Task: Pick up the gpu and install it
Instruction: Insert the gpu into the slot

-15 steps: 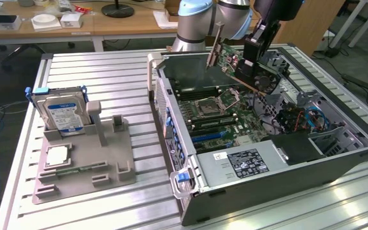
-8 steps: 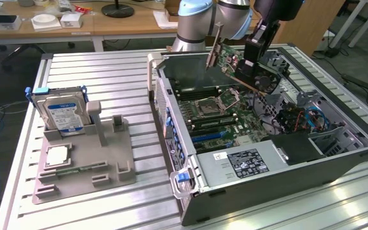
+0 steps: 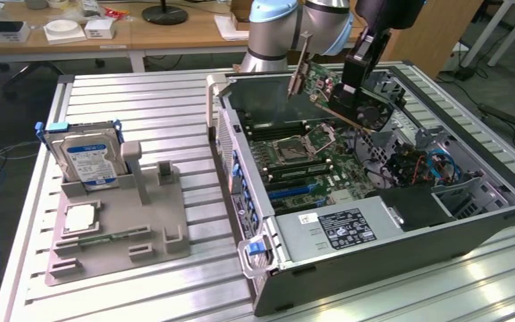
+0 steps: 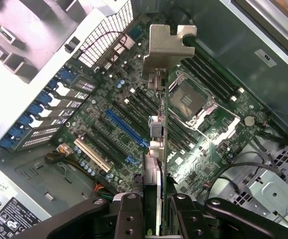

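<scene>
Aluminium ribbed table (image 3: pixel 150 100) carries all parts; wooden desks (image 3: pixel 177 33) stand behind it. At the exterior view's left, a grey fixture (image 3: pixel 150 228) holds a hard drive (image 3: pixel 86 157) upright; the drive's blue-and-white label is too small to read. To the right lies the open case (image 3: pixel 401 248), its motherboard (image 3: pixel 311 161) exposed. A black-and-white label (image 3: pixel 342 228) sits on the power supply; its text is not legible. Above the case's far end, the gripper (image 3: pixel 356 70) is clamped on the gpu (image 3: pixel 369 107), which hangs tilted, clear of the board. In the wrist view the gripper (image 4: pixel 156 209) pinches the gpu (image 4: pixel 156 149) edge-on, silver bracket (image 4: pixel 166 50) at the far end, over the slots.
</scene>
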Robot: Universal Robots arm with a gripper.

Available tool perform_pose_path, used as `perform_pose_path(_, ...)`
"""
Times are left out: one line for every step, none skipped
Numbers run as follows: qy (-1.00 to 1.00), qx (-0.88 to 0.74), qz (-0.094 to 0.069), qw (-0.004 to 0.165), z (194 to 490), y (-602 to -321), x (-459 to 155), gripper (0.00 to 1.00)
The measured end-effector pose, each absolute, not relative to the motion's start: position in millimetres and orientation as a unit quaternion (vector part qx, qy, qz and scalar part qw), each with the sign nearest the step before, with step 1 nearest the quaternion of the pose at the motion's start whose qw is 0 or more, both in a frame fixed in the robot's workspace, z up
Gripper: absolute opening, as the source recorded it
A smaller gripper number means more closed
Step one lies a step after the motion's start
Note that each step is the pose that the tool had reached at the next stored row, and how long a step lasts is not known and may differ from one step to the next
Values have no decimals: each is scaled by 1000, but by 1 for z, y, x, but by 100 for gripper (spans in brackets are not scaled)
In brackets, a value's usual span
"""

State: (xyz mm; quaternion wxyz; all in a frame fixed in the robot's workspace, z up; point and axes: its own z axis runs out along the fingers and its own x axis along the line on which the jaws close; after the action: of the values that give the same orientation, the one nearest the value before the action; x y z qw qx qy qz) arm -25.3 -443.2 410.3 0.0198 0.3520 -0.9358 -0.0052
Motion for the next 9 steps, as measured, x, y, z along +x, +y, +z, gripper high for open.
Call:
perform_pose_path(-935,354,-5,20,410,-443,-25,26)
perform_pose_path(-934,355,-5,20,410,-443,-25,26)
perform_pose_path(-934,357,-5,20,410,-443,-25,26)
perform_pose_path(-933,359,-5,20,410,-443,-25,26)
perform_pose_path(-933,360,-5,20,410,-443,-25,26)
perform_pose_path(-932,362,-5,20,410,-443,-25,26)
perform_pose_path(-931,363,-5,20,410,-443,-25,26)
perform_pose_path(-931,365,-5,20,410,-443,-25,26)
perform_pose_path(-930,367,-5,20,410,-443,-25,26)
